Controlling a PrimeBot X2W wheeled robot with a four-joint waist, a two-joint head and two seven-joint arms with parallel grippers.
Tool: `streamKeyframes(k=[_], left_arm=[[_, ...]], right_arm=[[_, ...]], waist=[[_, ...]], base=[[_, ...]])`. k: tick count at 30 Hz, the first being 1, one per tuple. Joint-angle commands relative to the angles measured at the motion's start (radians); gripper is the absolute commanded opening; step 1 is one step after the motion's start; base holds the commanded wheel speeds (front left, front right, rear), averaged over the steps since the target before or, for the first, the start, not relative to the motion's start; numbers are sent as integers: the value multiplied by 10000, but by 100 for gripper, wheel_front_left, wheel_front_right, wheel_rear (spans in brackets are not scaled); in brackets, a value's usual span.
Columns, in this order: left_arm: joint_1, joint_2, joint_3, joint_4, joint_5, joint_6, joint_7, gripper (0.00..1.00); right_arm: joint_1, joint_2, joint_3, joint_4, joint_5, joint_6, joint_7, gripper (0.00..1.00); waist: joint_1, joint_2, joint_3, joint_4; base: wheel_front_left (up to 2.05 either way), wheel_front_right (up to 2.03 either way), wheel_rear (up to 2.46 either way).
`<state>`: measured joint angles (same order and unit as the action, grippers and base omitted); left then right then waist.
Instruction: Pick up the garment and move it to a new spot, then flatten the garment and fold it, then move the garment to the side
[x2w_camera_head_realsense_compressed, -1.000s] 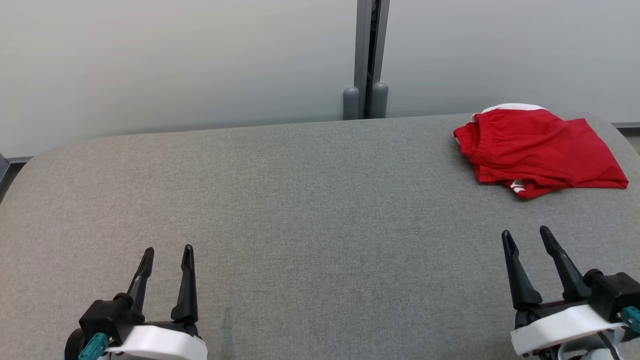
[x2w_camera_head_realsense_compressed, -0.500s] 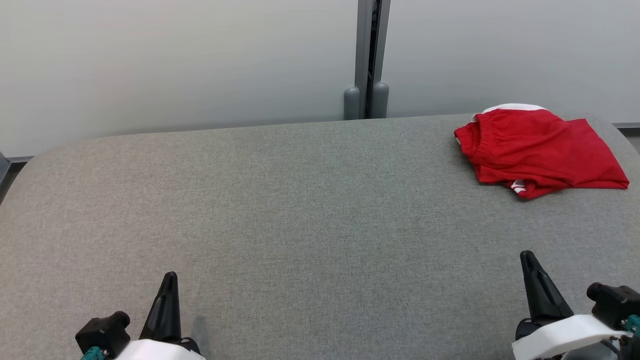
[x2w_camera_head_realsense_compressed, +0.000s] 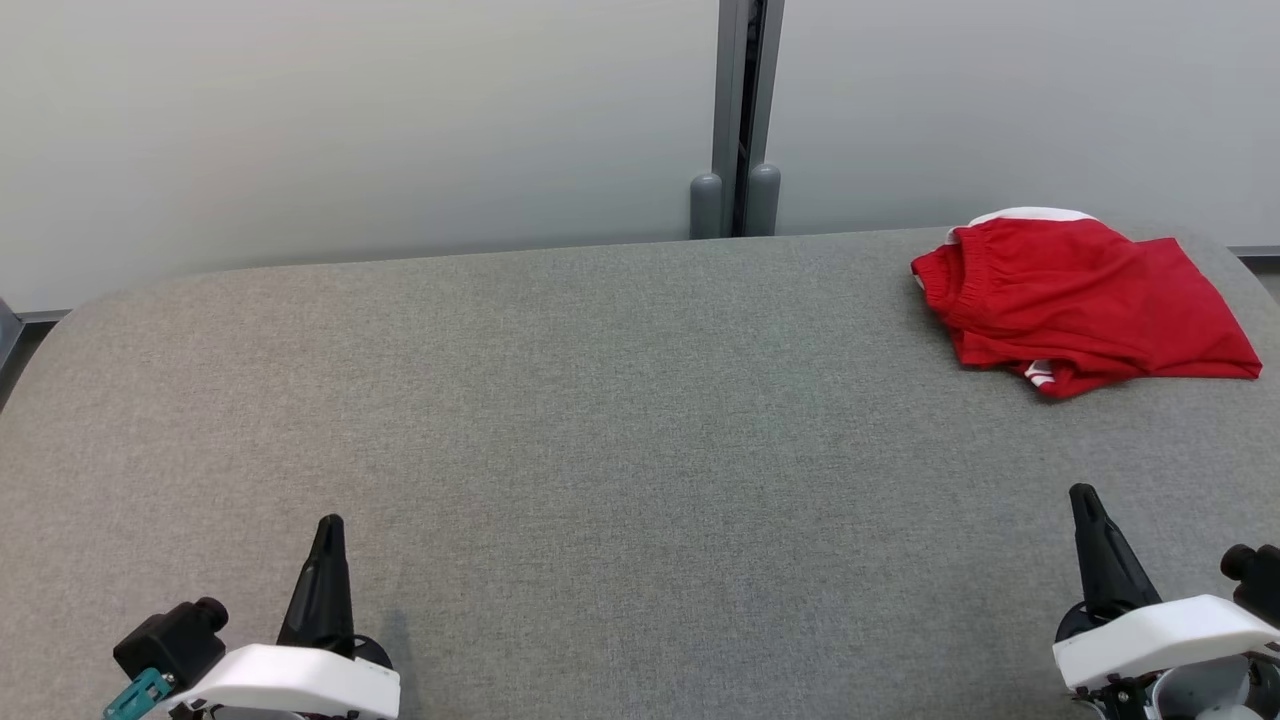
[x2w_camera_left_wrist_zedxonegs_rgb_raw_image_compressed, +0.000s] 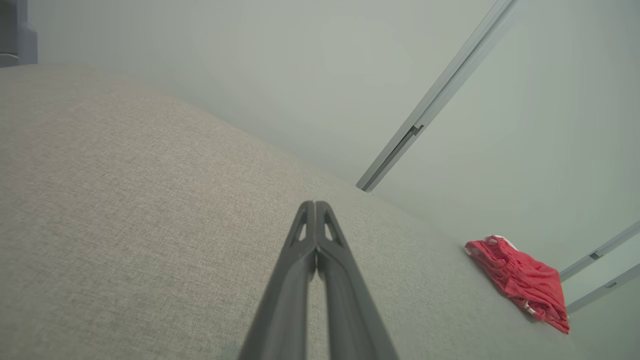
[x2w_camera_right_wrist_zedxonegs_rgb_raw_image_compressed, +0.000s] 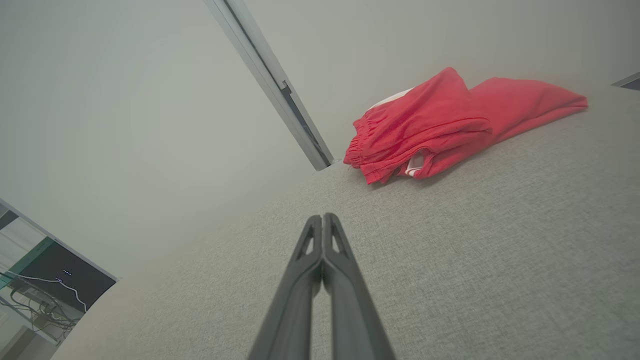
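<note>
garment (x2w_camera_head_realsense_compressed: 1080, 300): red shorts, loosely folded, far right of tabletop (x2w_camera_head_realsense_compressed: 600, 400), well apart from both grippers | left gripper (x2w_camera_head_realsense_compressed: 328, 525): jaws closed together, empty | right gripper (x2w_camera_head_realsense_compressed: 1082, 495): jaws closed together, empty, nearer the garment | handling (judged): light, limp cloth, layers likely to slide apart; pinch all layers at the gathered waistband (x2w_camera_head_realsense_compressed: 948, 285)
</note>
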<state>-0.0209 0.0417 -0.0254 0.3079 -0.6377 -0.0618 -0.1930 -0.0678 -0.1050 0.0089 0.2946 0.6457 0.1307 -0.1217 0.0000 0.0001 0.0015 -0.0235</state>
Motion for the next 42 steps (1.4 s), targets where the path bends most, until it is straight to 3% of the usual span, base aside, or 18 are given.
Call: streamKeyframes(k=[1, 19, 42], left_arm=[[-384, 43, 35, -112, -275, -82, 41, 0], [-897, 59, 61, 65, -2844, -251, 514, 0], [-1344, 76, 89, 250, -5261, -411, 959, 0]], right_arm=[[-317, -60, -109, -119, 269, 2, 95, 0], [-745, 84, -809, 171, 2659, 2, 1025, 0], [-1159, 208, -1469, 437, 4901, 6, 1909, 0]], waist=[[0, -1, 0, 2], [0, -1, 17, 45], [0, -1, 37, 96]], base=[[0, 0, 0], [0, 0, 0], [0, 0, 0]])
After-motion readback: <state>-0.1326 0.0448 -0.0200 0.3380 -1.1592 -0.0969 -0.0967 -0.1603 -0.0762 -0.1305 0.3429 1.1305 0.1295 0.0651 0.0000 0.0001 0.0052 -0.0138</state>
